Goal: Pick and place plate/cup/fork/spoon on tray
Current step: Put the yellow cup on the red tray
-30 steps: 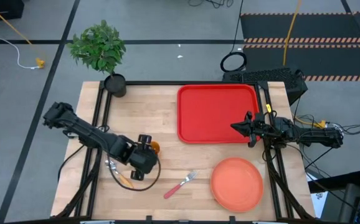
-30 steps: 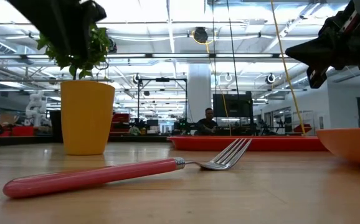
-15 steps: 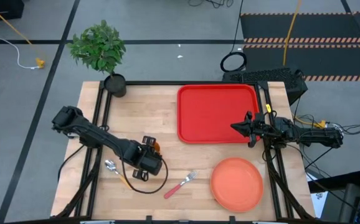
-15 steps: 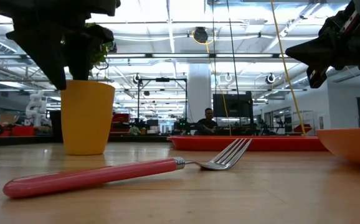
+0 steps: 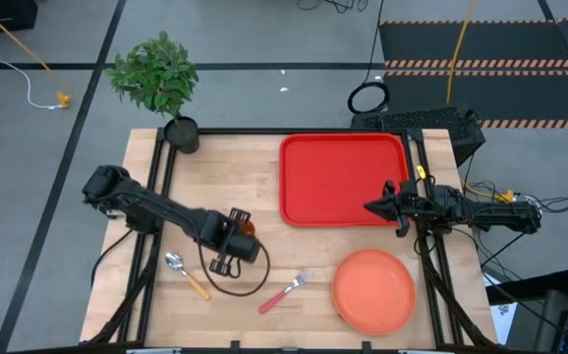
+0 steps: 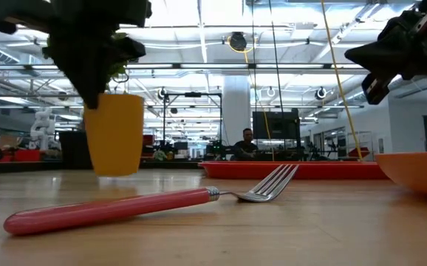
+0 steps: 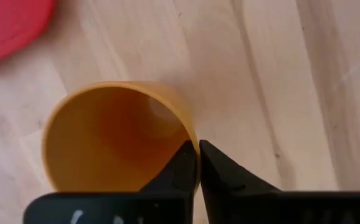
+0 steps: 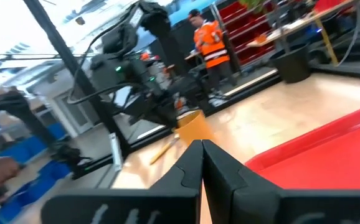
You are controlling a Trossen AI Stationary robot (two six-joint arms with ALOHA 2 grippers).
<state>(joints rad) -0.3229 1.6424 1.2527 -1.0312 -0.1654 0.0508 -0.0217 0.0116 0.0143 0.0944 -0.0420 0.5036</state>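
L pincer (image 7: 198,163) is clamped on the rim wall of the cup (image 7: 114,137), one finger inside, one outside, tips nearly meeting. In the low view the cup (image 6: 115,133) hangs a little clear of the tabletop (image 5: 264,187), so it looks lifted. High view puts it mid-tabletop, w/ the tray (image 5: 343,179) off toward the R side and far edge: that's the direction the carry has to go, and the L arm is the one w/ the cup in hand.

R pincer (image 5: 373,206) hovers over the tray's near R corner, fingers pressed together, nothing in them.

Rest of the set sits along the near edge. Spoon (image 5: 186,274) lies near-left of the L pincer, bowl toward the far-left. Fork (image 5: 284,292) lies diagonal, tines pointing far-right, handle near-left. Plate (image 5: 373,290) lies near-right, below the tray, closer to the R arm.

Materials: cup is smooth amber plastic, thin-walled, open top. Tray is glossy red, raised rim, rounded corners. Plate is matte salmon, shallow. Fork has metal tines, slim rounded pinkish handle. Tabletop is pale wood planks.
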